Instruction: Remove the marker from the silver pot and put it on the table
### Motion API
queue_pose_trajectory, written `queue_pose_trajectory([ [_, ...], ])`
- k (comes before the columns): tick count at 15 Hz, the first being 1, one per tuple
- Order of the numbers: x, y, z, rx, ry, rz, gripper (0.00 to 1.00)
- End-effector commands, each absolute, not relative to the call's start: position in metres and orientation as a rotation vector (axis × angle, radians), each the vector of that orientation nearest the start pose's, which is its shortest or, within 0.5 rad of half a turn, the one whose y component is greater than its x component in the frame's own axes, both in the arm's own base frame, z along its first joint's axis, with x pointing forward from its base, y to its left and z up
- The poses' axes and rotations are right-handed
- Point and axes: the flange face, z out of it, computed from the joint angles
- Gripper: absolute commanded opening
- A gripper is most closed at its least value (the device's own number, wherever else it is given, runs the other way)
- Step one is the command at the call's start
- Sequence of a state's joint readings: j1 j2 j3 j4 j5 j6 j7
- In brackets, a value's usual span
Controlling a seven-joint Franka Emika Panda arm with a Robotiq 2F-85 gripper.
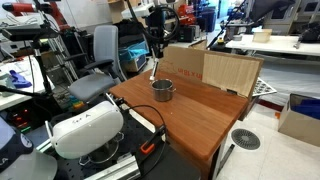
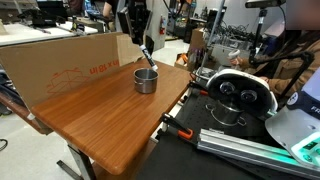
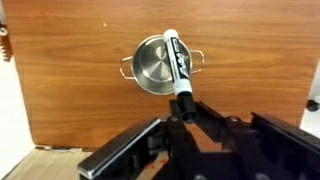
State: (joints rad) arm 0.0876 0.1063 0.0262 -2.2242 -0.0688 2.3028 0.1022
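The silver pot (image 1: 163, 91) (image 2: 146, 80) stands on the reddish-brown table (image 1: 200, 115) (image 2: 100, 125) near its far edge. My gripper (image 1: 155, 48) (image 2: 140, 38) hangs above the pot and is shut on the marker (image 1: 153, 72) (image 2: 147, 58). The marker slants down from the jaws, its lower tip at about rim height. In the wrist view the gripper (image 3: 185, 112) grips the marker's dark end, and the white body with its black stripe (image 3: 177, 62) lies across the pot (image 3: 152, 70), over the table (image 3: 70, 90).
A cardboard box (image 1: 183, 62) (image 2: 70, 62) and a pale plywood board (image 1: 232, 72) stand along the table's far edge behind the pot. A white rounded device (image 1: 85, 130) (image 2: 240, 95) sits off the table's near end. An office chair (image 1: 100, 55) stands beyond.
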Motion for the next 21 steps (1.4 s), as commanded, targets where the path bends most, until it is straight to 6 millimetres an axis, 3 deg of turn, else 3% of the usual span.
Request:
queue_pose_trajectory([
  [1, 0.531, 0.041, 0.340, -3.147, -0.082, 0.114, 0.06],
  [10, 0.560, -0.023, 0.368, -3.131, -0.008, 0.256, 0.06],
  [21, 0.611, -0.074, 0.360, -3.091, 0.089, 0.376, 0.06],
])
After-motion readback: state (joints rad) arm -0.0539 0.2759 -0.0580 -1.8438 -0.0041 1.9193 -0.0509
